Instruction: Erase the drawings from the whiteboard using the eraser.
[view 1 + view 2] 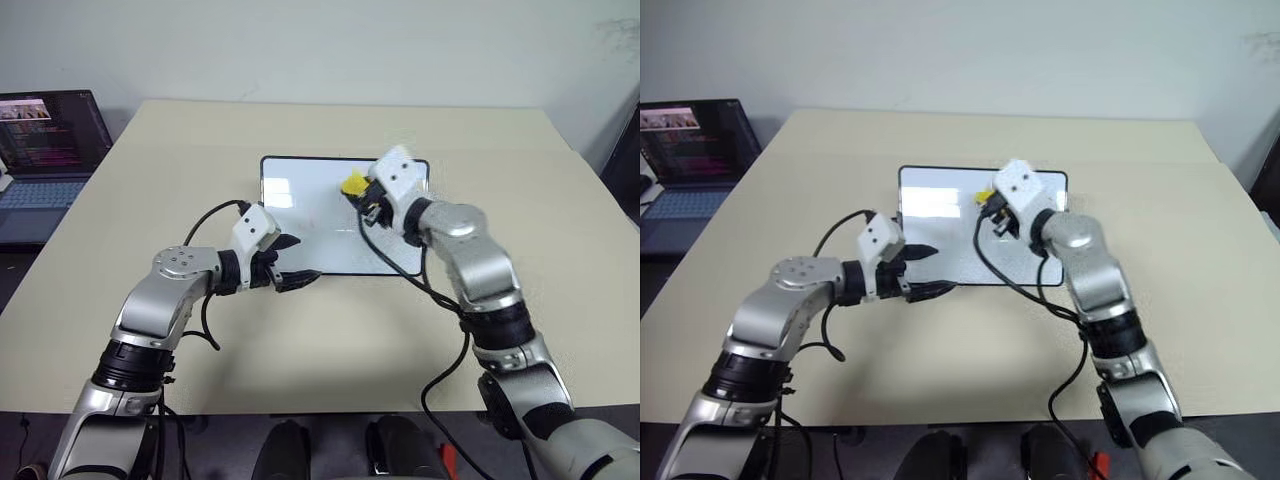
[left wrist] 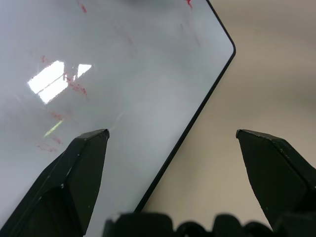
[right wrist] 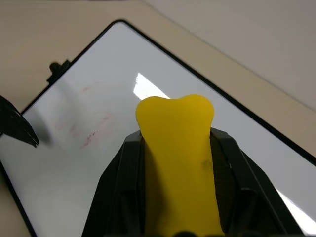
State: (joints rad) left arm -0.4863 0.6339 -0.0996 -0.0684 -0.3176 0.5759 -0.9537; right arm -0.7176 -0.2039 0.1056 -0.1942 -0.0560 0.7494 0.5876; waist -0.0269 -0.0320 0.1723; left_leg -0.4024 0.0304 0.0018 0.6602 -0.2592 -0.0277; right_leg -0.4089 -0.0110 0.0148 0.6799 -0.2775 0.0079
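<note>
Beige tabletop carries the glossy white black-framed whiteboard mid-table; right gripper, clamping the yellow oblong eraser, hovers above faint red smudged drawings, which a light pass could leave, while the open-jawed left gripper straddles the board's near edge.

Whiteboard mid-table, eraser above its middle, laptop far left.

Yellow eraser above flat whiteboard with faint red drawings.
</note>
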